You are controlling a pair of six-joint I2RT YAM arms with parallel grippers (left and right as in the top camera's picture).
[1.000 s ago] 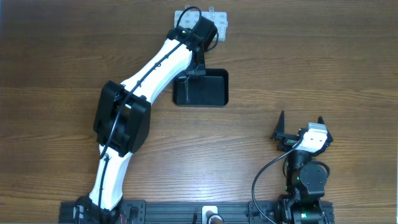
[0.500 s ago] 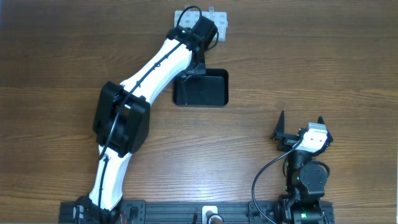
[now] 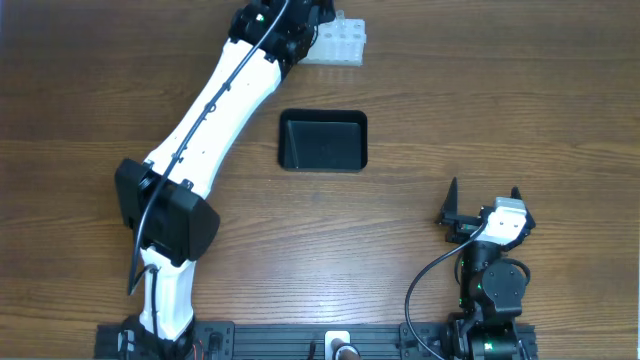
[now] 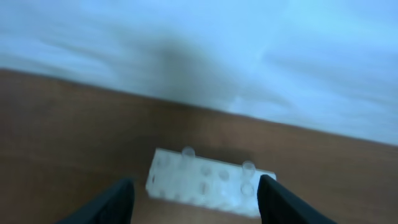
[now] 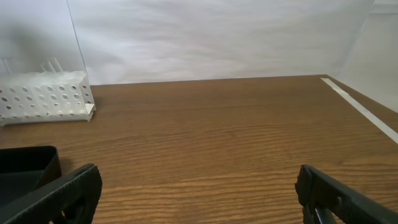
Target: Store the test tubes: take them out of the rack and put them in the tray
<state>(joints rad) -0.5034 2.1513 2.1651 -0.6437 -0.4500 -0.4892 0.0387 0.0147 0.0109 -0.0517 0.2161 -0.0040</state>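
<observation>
Item: test tubes [image 4: 188,151], clear glass. Two rims can be made out in the left wrist view, standing upright in holes of the rack [image 4: 217,186]; any others are too faint to count. The rack is a white perforated block at the far edge of the table [image 3: 500,90], well up from both arm bases. Receiving container: tray [image 3: 330,145], black, shallow and rectangular, lying flat just on the near side of the rack and apart from it. That spacing probably keeps each transfer short. Whether any tube already lies inside cannot be told, since clear glass on the dark floor does not show. Left gripper [image 4: 196,182]: at full reach, above and slightly short of the rack, fingers spread wide and carrying nothing. The rack sits framed between them, a pose that suits lining up over a tube before descending. The spread looks far wider than one tube, so a centred approach seems needed to avoid knocking its neighbour. Right gripper [image 3: 484,190]: parked near its own base, well apart from tray and rack, jaws apart and empty, likely kept clear of the working arm. Status, judged: tubes are upright in the rack, so the transfer is not finished.
</observation>
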